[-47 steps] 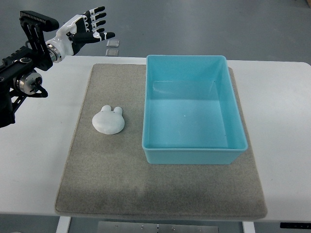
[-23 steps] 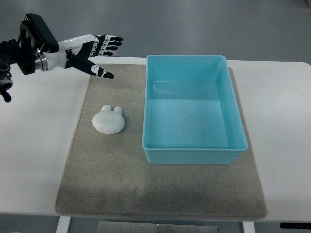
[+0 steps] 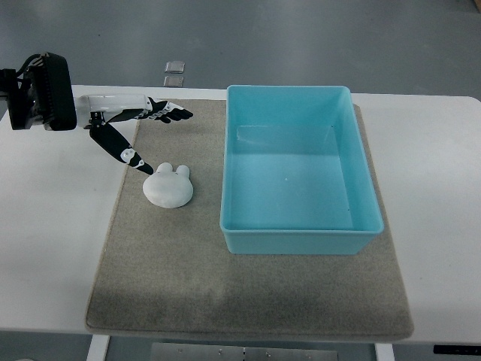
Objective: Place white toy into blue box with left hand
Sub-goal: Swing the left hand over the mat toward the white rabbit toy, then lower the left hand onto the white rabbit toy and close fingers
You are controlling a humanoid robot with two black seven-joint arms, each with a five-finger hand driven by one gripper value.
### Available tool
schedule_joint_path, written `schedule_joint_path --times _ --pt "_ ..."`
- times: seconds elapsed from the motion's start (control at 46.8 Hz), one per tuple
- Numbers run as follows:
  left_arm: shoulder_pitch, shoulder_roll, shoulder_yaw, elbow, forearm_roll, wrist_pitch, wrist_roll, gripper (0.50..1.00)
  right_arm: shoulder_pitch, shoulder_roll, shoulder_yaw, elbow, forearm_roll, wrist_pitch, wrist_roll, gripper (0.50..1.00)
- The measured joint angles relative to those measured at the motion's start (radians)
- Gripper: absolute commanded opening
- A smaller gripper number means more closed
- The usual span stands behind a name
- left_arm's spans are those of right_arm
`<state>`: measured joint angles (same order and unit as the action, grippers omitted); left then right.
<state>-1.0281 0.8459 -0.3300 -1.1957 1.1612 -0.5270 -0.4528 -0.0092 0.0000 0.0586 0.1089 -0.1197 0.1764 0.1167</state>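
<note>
Broadly, the table [image 3: 436, 165] carries a mat [image 3: 188, 278], with the box [image 3: 301, 237] at centre right and the toy [image 3: 168, 186] left of centre. At upper left, the left hand [image 3: 131, 128] hovers spread wide and empty, thumb tip just beside the toy. It should probably settle directly over the toy before closing.

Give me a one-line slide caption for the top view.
Open left hand reaches toward the white toy on the grey mat, beside the empty blue box.
</note>
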Motion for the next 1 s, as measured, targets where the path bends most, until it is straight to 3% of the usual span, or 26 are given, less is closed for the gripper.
schedule_joint_path --times 0.427,0.683,1.004 --pt "0.022 -0.030 0.008 0.012 0.144 0.018 -0.005 0.984 0.000 0.000 0.000 0.000 0.000 0.000 0.000 0.936" --pt "0.044 -0.106 0.012 0.018 0.244 0.076 -0.002 0.984 0.000 0.000 0.000 0.000 0.000 0.000 0.000 0.936" --pt "0.056 -0.120 0.035 0.036 0.335 0.113 -0.002 0.973 0.000 0.000 0.000 0.000 0.000 0.000 0.000 0.936"
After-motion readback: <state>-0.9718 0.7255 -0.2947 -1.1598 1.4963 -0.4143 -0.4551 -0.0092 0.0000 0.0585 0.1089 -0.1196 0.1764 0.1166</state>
